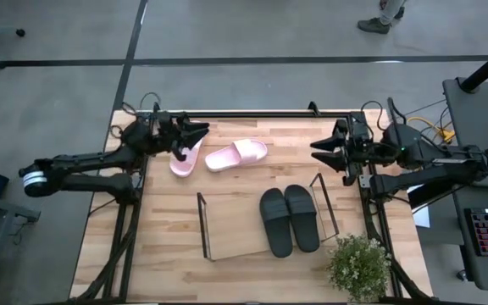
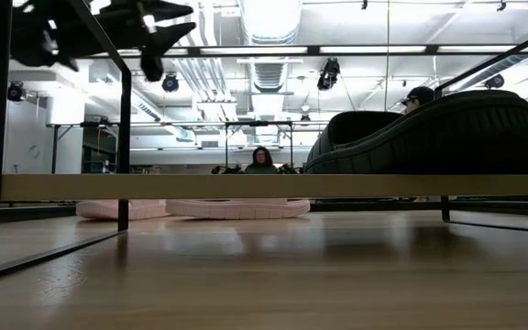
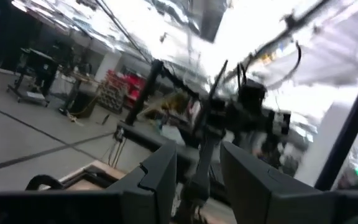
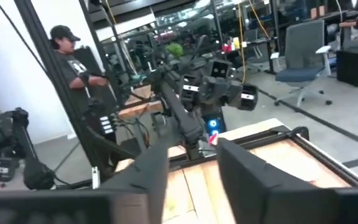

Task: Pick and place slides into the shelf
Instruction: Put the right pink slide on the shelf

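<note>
Wooden table (image 1: 244, 263): left fingers (image 3: 160, 174) parted, empty; right fingers (image 4: 244, 168) parted, empty.

Left arm stretched in from the left edge along the far side, wrist level, left gripper (image 1: 195, 134) pointing right, fingers (image 3: 160, 177) parted with a clear gap between them, nothing held. Right arm reaching in from the right edge at the far right, right gripper (image 1: 318, 151) pointing left, fingers (image 4: 244, 171) apart, empty.
</note>
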